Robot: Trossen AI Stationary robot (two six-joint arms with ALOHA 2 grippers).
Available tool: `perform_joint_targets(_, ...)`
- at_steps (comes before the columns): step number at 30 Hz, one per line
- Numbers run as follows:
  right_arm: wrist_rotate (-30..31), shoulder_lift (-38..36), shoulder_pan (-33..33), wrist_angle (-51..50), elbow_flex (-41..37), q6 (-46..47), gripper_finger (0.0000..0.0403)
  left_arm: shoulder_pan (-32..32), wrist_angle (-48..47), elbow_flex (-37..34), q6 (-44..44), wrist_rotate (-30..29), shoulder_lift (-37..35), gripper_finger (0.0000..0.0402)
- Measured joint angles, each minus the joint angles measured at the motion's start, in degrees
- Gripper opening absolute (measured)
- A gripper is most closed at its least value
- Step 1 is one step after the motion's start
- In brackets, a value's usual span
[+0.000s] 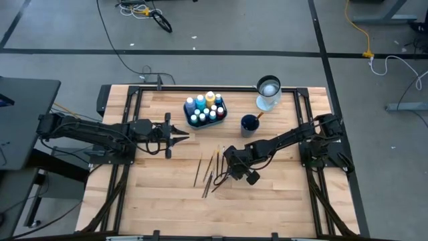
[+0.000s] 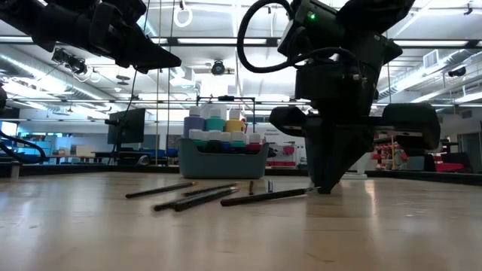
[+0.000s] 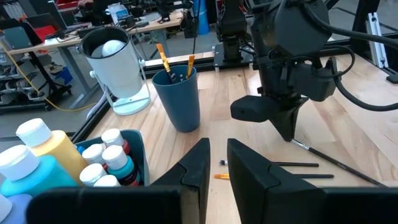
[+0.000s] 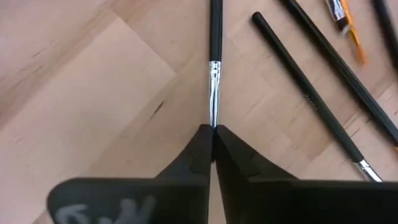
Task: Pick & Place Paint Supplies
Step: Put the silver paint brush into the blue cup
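Between the closed fingertips of the right gripper (image 4: pixel 213 132), pinched at its silver ferrule, lies a thin black-handled paintbrush (image 4: pixel 215 37) flat on the wooden table (image 4: pixel 74 93); I'd lift straight up, slowly, keeping it from pivoting.

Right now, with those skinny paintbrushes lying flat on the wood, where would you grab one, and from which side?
From straight above, pinching across the thin shaft. Each brush lies flat on the table, so only its underside is blocked. The right gripper shows this: its fingers are shut on a brush at the silver ferrule end. The left gripper waits near the bottle tray.
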Motion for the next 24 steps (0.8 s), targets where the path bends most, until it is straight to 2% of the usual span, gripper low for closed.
perform_joint_targets(10,1.5,-2.2,1.7,0.0,-0.2,4.2,0.0004,0.0,0.0,0.0,-0.1,0.0,0.0,0.0064)
perform_joint_targets(13,4.4,-2.9,3.3,0.0,1.1,3.9,0.0004,0.0,0.3,0.0,-1.7,0.0,0.0,0.0064)
perform_joint_targets(16,11.5,-2.8,5.5,-0.3,3.6,-1.3,0.0003,0.0,0.4,0.0,-4.8,0.0,0.0,0.0064)
perform_joint_targets(20,25.1,-2.9,7.9,1.5,7.0,-15.4,0.0003,0.0,1.0,0.0,-10.4,2.0,0.0,0.0064)
perform_joint_targets(24,36.3,-3.0,8.6,10.4,8.6,-28.2,0.0003,0.0,1.6,0.0,-19.5,6.7,0.0,0.0073)
